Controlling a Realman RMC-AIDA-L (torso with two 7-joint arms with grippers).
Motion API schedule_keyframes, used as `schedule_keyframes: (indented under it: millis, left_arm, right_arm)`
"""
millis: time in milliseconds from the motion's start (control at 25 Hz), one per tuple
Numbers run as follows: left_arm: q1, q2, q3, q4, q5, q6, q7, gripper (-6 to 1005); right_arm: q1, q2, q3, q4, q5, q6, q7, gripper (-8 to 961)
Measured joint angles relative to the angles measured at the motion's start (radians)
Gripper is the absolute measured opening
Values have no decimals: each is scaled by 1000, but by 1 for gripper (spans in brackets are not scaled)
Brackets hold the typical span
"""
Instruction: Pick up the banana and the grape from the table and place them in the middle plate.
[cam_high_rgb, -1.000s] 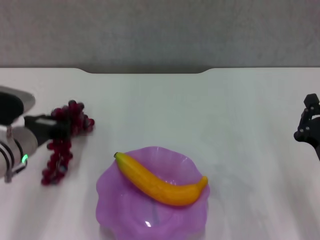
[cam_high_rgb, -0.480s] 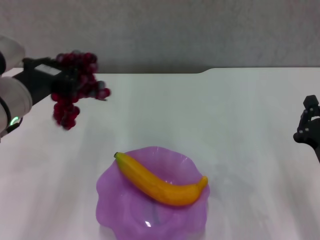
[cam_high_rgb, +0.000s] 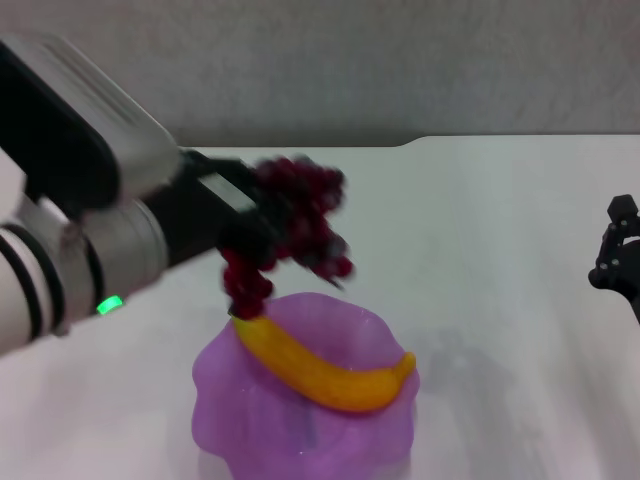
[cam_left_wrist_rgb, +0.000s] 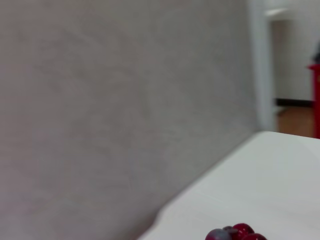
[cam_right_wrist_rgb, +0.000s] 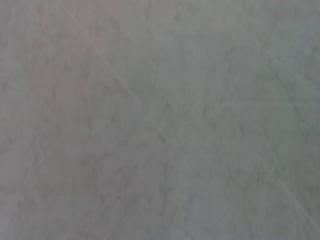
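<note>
White and plain, the table (cam_high_rgb: 500, 230) runs back to a notched far edge under a grey wall. Near the front edge sits the middle plate (cam_high_rgb: 235, 400), a translucent purple dish with a wavy rim, and the banana (cam_high_rgb: 315, 372) lies inside it, slanting from its dark tip at the plate's left rear rim down to its other end at the right rim. From the left side the left arm reaches across above the table, a green light glowing on its wrist. Its left tool (cam_high_rgb: 262, 232) is closed on the grape (cam_high_rgb: 300, 235), gripping the bunch near its top; the dark red bunch hangs clear of the table, its lower berries overlapping the banana's tip and the plate's rear-left rim in the head view, though whether they touch the banana cannot be told. In the left wrist view only a few of those berries (cam_left_wrist_rgb: 239, 233) show at the edge, with the table's far edge and the grey wall beyond. At the far right the right tool (cam_high_rgb: 615, 255) hangs off to the side, well apart from the plate; I cannot tell how far it is open. Its wrist view shows only a mottled grey surface.
</note>
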Motion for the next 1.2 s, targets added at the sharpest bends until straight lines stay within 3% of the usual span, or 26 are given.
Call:
schedule_keyframes:
  millis: [320,640,1200]
  left_arm:
    - [-1,2,102,20,1,-75,56,195]
    - [-65,2,165,144,-7,-80,92,195]
    - [-193,0,166,333,-87,-43,90,219]
  right_arm:
    - [6,0,-4,-10,0,-3,18,0]
    - [8,0,-5,-10,0,-9,18,0]
    - [10,0,-6,-10,0,-12,18,0]
